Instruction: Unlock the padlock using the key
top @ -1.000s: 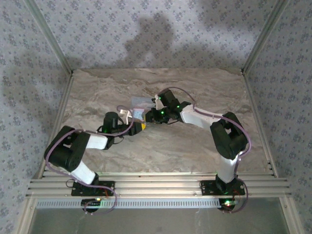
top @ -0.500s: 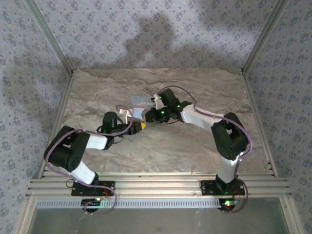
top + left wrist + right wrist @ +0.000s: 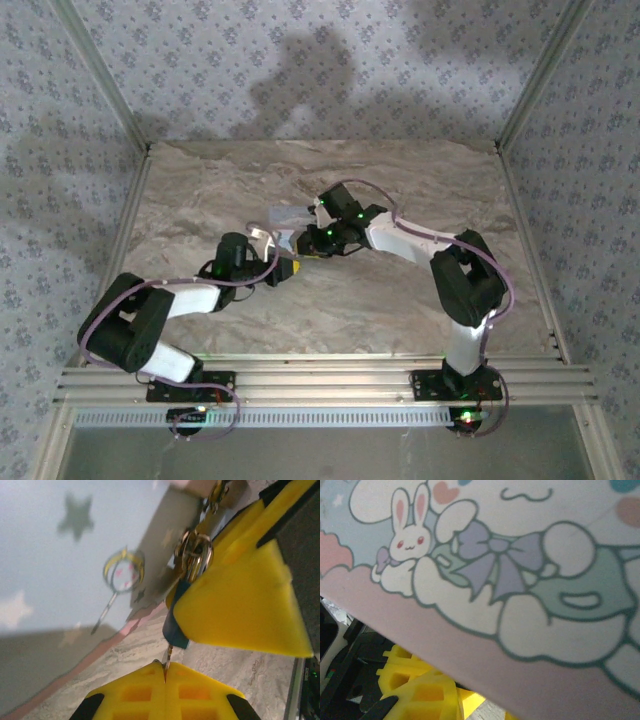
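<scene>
Aligning step, mid tabletop (image 3: 400, 180) — left gripper (image 3: 169, 647) pinches the key (image 3: 176, 629), right gripper (image 3: 308, 240) holds something; next, tip must find the padlock keyhole.

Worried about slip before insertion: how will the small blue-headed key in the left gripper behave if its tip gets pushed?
The key looks thin and stiff, so it probably won't bend, but gripped near its small head it may pivot between the yellow fingers. The key ring hangs loose and will likely swing. The key is probably very light.
</scene>
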You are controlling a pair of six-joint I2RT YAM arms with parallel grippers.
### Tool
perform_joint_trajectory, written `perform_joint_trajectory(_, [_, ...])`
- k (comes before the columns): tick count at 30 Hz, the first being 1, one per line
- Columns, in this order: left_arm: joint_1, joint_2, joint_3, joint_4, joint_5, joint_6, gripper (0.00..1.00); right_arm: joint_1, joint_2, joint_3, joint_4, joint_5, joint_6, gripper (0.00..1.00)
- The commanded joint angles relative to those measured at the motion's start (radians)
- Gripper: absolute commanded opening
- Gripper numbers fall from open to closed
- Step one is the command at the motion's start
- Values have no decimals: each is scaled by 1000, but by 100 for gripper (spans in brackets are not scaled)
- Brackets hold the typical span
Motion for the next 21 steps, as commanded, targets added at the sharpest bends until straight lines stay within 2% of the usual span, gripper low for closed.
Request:
perform_joint_trajectory(1, [59, 29, 54, 415, 81, -93, 0, 49, 55, -20, -76, -108, 31, 0])
perform_joint_trajectory(5, [120, 155, 72, 618, 179, -256, 0, 45, 44, -37, -64, -146, 12, 0])
perform_joint_trajectory(8, [111, 193, 87, 657, 188, -284, 0, 45, 49, -37, -82, -136, 8, 0])
perform_joint_trajectory(18, [49, 110, 58, 420, 107, -104, 0, 39, 44, -36, -76, -14, 38, 0])
perform_joint_trajectory(21, [14, 105, 33, 374, 63, -63, 0, 41, 43, -50, -53, 18, 61, 7])
